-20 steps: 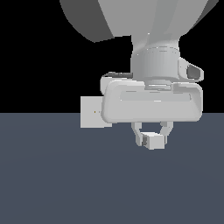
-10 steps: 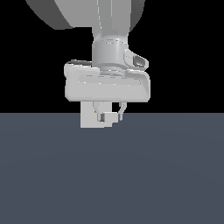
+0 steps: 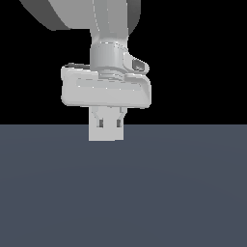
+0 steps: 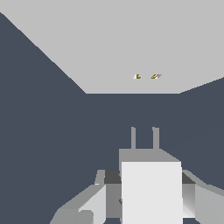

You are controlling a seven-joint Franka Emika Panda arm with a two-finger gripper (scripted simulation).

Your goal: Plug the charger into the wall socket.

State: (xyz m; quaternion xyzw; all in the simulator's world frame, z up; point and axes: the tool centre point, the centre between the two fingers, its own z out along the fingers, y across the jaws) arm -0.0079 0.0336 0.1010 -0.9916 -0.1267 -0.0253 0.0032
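Though hidden outside, 2 wrist-view prongs (image 4: 144, 138).

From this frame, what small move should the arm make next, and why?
Probably ease straight forward. The gripper holds the charger with its two prongs pointing at the wall socket, nearly lined up with its two holes, with a gap left.

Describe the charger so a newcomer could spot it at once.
Start at the grey gripper in the wrist view. Clamped between its fingers is the charger, a small white block facing the broad flat white wall socket. Only the charger has two thin prongs.
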